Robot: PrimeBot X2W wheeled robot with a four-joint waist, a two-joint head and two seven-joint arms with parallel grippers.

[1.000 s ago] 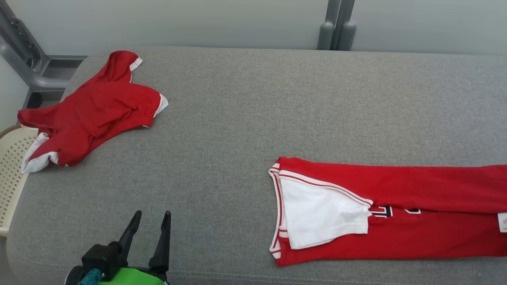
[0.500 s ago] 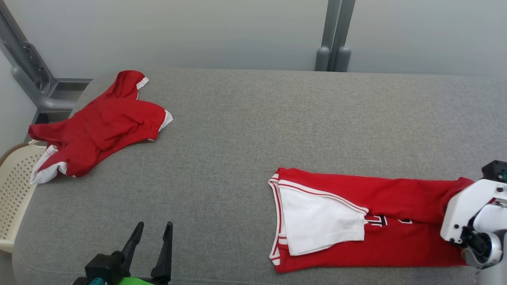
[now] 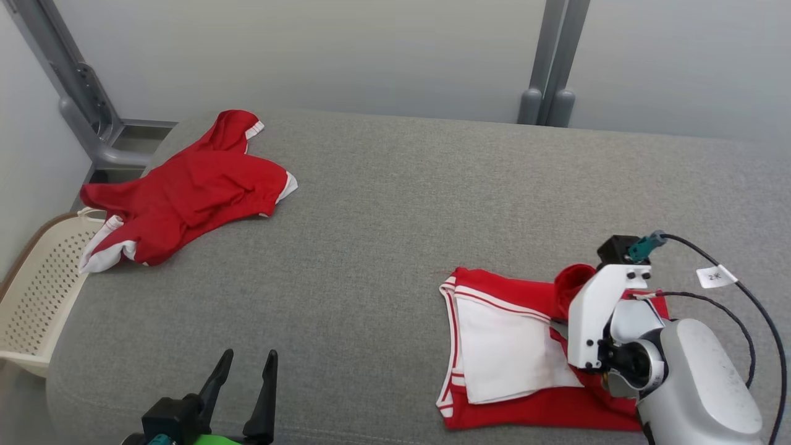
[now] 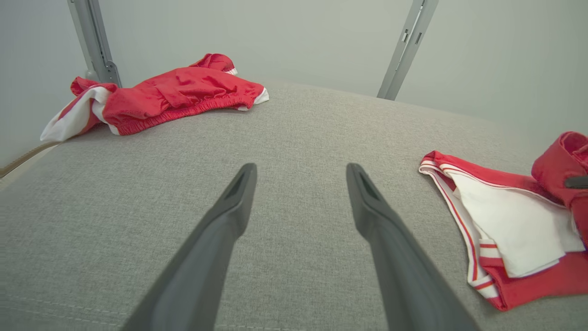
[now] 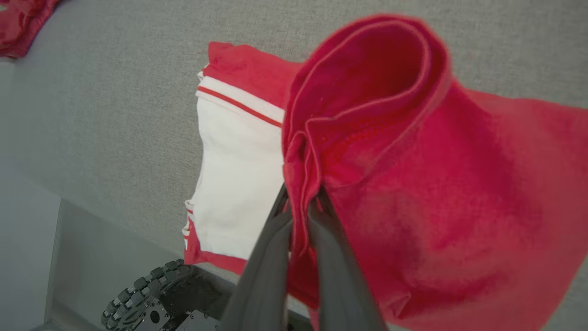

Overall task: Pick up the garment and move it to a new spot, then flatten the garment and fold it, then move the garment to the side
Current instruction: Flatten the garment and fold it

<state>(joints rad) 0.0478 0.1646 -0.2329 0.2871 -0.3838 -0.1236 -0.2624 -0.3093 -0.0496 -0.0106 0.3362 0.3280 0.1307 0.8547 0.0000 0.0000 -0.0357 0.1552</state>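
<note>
From my head, I see the grey padded counter (image 3: 383,235) with the garment (image 3: 507,352), a red jersey with a white panel, on its right half near the front edge. Its left end lies flat. Its right end is bunched up and raised at my right wrist (image 3: 609,321), which hides the fingers there. My left gripper (image 3: 250,358) rests at the lower left, above bare counter, well apart from the jersey. A second red garment (image 3: 191,191) lies crumpled at the far left corner, partly over the edge above a cream perforated basket (image 3: 37,290).

Along my left wrist, the two dark fingers stand wide apart with nothing between them, over bare grey fabric. The jersey's striped white end is off to the right and the crumpled red garment is at the upper left.

Along my right wrist, my right gripper (image 5: 301,202) is pinched nearly closed on a fold of the jersey's red cloth, which loops up past the fingertips. The white panel lies flat on the counter beyond, to the left.
</note>
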